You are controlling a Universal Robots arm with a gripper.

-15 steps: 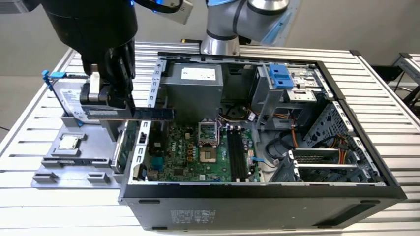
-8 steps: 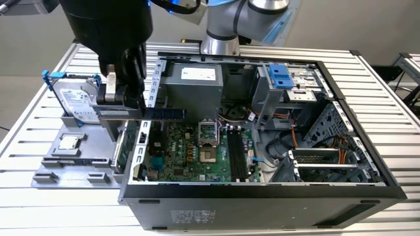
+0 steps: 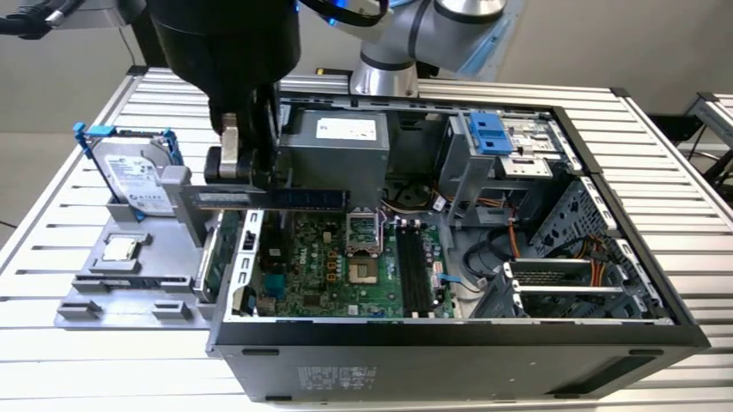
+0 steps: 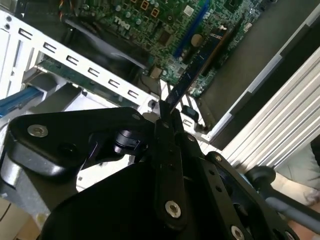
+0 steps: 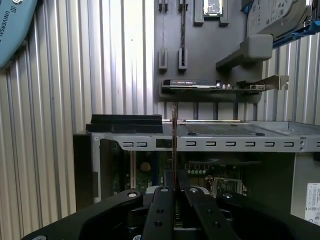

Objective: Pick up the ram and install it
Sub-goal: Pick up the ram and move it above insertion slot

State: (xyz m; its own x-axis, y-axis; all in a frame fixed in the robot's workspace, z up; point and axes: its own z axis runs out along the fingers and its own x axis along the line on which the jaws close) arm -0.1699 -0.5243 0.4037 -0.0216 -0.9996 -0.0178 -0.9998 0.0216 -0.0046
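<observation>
My gripper [image 3: 249,176] is shut on the ram [image 3: 309,198], a long, thin blue-green stick. It hangs level over the open computer case's wall [image 3: 246,257] on the exterior view's left. One end of the ram reaches over the motherboard [image 3: 326,257]; the other points toward the grey fixture [image 3: 126,283]. In both wrist views the ram [image 4: 197,62] [image 5: 174,135] runs edge-on out from between the shut fingers [image 4: 165,131] [image 5: 162,200]. The black memory slots [image 3: 413,266] lie lower, toward the exterior view's right, apart from the ram.
A silver hard drive in a blue frame [image 3: 132,176] stands on the grey fixture beside the case. A green expansion card with a metal bracket [image 5: 215,86] stands in the fixture close to the case wall. The power supply [image 3: 338,146] and drive cage [image 3: 504,146] sit at the case's back.
</observation>
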